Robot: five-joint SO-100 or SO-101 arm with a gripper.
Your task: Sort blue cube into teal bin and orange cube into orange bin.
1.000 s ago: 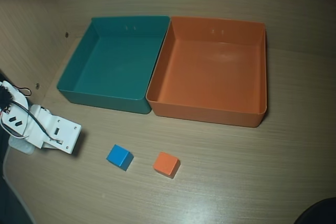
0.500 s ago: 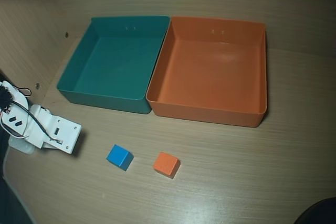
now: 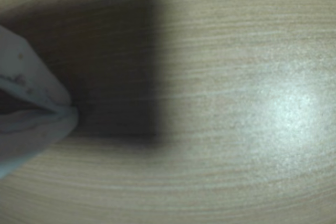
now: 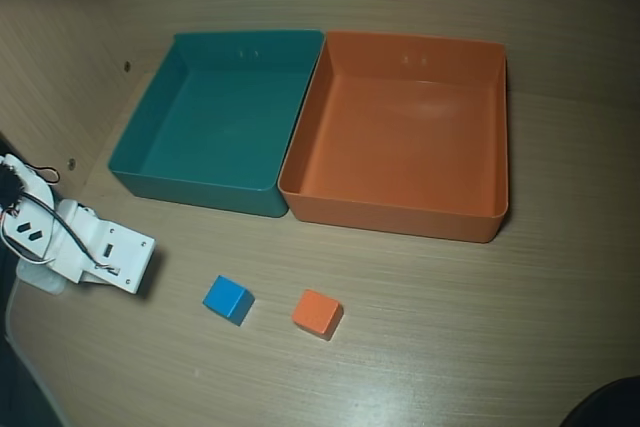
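Pressed together and empty, the pincer (image 3: 65, 113) is seen at the left edge of the wrist view, its pale fingers (image 3: 26, 77) meeting at a point just above the wooden surface (image 3: 236, 51), over which a dark, square-edged shadow is cast; the view is blurred and none of the cubes or bins are shown in it. In the overhead view only the white arm body (image 4: 95, 252) with its black cables is seen at the left edge, low over the surface (image 4: 450, 347), and the fingertips themselves cannot be made out there. Nearest to the arm, to its right in that view, the blue cube (image 4: 228, 299) is found lying on the bare surface, apart from the arm. Just beside it, further right and not touching it, the orange cube (image 4: 317, 313) is placed. Beyond both cubes, toward the top of the overhead view, the two bins are set side by side with their adjoining walls touching: the teal bin (image 4: 150, 132) on the left, closest to the arm, and the orange bin (image 4: 495, 147) on the right. Nothing is held in either bin, and both cubes are kept well outside their walls.
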